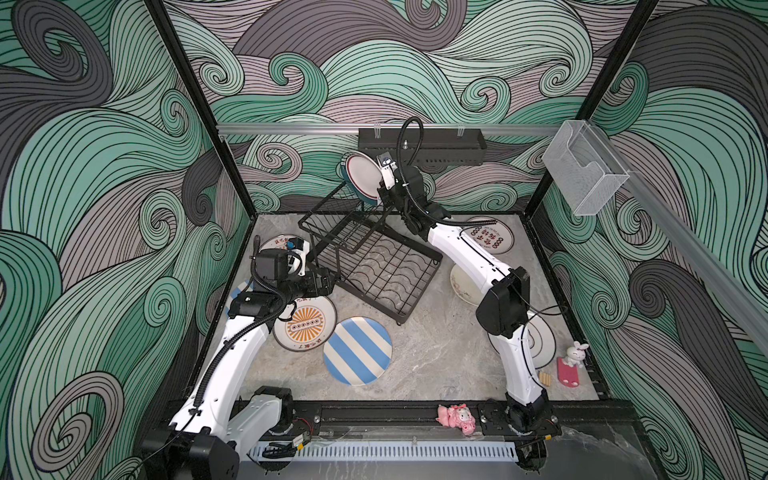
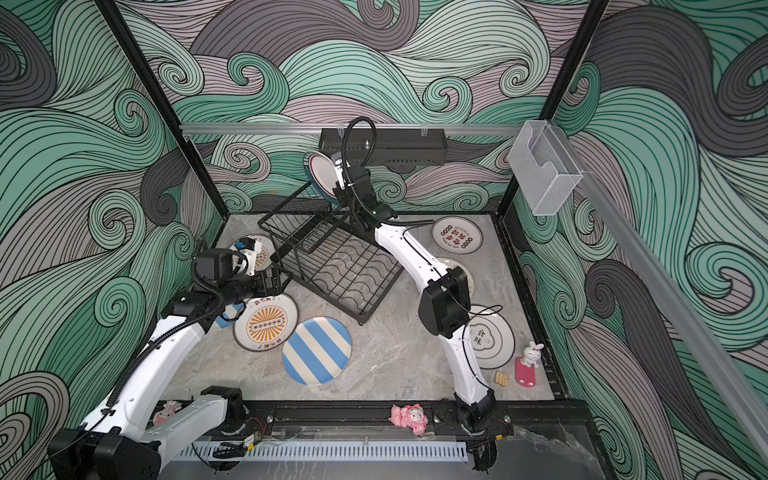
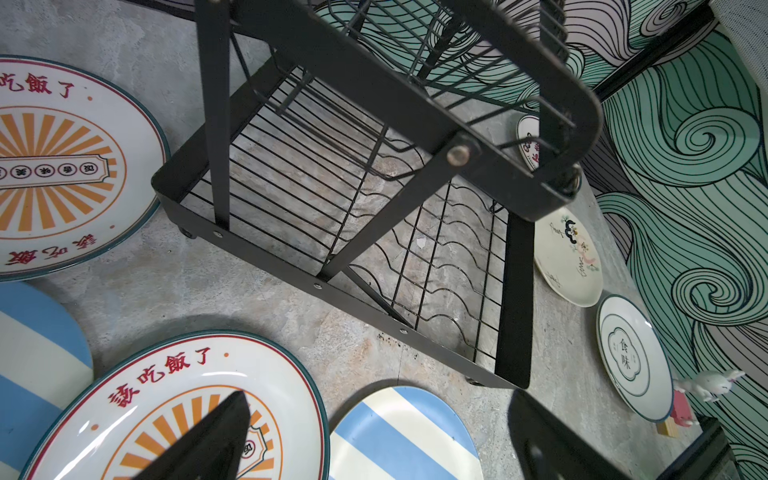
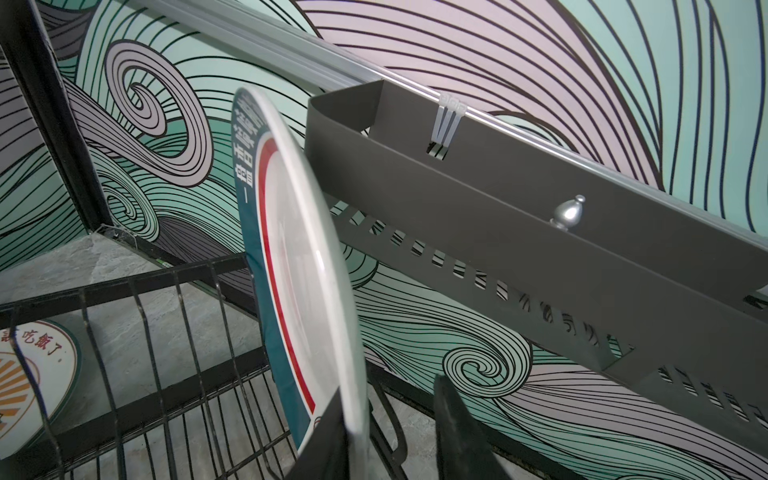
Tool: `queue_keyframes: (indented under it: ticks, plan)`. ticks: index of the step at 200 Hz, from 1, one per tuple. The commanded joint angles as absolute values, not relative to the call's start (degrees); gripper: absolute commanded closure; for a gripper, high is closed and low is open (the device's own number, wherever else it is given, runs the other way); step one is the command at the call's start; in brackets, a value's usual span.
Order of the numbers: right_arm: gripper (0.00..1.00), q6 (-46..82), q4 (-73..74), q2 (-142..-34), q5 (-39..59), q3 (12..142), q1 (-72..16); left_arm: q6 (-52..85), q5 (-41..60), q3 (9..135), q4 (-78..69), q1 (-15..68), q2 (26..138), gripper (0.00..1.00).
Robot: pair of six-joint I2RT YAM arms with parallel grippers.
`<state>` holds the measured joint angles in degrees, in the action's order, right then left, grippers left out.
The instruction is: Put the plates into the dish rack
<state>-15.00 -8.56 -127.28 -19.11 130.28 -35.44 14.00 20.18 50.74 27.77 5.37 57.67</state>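
Upper centre: green-rimmed plate (image 1: 361, 174) being seated in dish rack (image 1: 386, 270); right gripper (image 4: 388, 399) part-open, rim loose betw. jaws; retreat being advised straight, w/o knocking.

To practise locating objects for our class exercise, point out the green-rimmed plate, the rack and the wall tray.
Green-rimmed plate (image 1: 363, 178): in a top view, white centre of its face.
Rack (image 3: 515, 299): left wrist view, base frame bar.
Wall tray (image 1: 453, 143): in a top view, front wall.

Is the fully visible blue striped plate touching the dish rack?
Apart. Both top views show bare table between the striped plate rim and the dish rack at its nearest corner foot.
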Motion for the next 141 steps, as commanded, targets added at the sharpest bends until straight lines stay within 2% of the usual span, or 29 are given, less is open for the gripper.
queue_keyframes:
  ticks: [1, 49, 73, 118, 141]
  plan:
    - [0.63, -16.07, -10.21, -128.13, -18.54, 133.74, -34.21, 14.15, 21.14, 50.77, 27.08, 4.92, 58.10, 0.02]
    - [0.45, -14.05, -15.70, -128.18, -11.16, 136.42, -33.58, 14.15, 21.27, 50.81, 27.07, 4.83, 58.03, 0.01]
    - [0.40, -12.92, -18.06, -128.54, -8.01, 137.55, -33.15, 14.15, 21.35, 50.80, 27.07, 4.83, 57.97, 0.02]
    - [0.39, -12.43, -20.30, -131.17, -5.67, 141.59, -33.01, 14.15, 21.36, 50.71, 27.00, 4.74, 58.10, 0.02]
    - [0.45, -12.42, -22.59, -132.56, -5.48, 143.17, -33.05, 14.13, 21.40, 50.71, 27.00, 4.75, 58.18, 0.02]
